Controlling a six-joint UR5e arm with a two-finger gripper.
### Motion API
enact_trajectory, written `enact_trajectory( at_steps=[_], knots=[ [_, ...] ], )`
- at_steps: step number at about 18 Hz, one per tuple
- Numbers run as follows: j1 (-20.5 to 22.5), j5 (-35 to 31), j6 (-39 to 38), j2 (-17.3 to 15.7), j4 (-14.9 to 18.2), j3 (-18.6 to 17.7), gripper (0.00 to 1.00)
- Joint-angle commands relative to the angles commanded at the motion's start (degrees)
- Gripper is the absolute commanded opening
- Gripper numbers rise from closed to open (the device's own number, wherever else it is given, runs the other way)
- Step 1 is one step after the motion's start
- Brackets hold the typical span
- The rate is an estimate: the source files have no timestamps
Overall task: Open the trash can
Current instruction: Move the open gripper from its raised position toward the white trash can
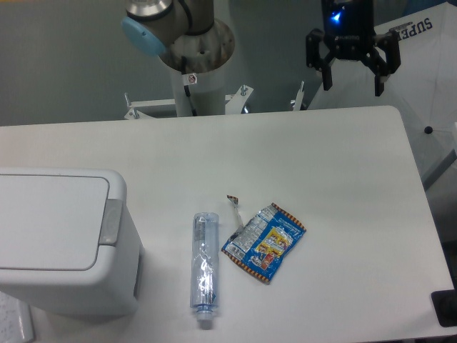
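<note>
The trash can [61, 239] is cut off at the left edge, the claw's [353, 77] arm by the top

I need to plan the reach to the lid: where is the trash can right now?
The trash can sits at the table's lower-left corner in the camera view, lid shut, just left of the plastic bottle, far from the gripper.

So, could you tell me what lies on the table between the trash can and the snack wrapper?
In the camera view, a clear plastic bottle lies on its side between the trash can and the wrapper, touching neither.
</note>
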State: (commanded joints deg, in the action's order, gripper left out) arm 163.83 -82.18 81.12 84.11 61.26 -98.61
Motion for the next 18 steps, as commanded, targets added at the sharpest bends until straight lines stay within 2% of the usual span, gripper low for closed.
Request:
enact_trajectory(
  at_steps=[5,7,11,14,18],
  knots=[
    [0.0,0.1,-2.4,0.4,0.1,0.3,1.0],
    [-0.4,1.0,-8.4,1.2,-0.3,0.3,1.0],
    [-2.0,5.2,-25.2,3.3,-3.9,1.6,1.0],
    [-5.7,5.0,-38.3,6.1,-5.7,5.4,1.0],
    [-10.4,5.2,-45.6,8.9,-5.7,9.2,1.0]
  ],
)
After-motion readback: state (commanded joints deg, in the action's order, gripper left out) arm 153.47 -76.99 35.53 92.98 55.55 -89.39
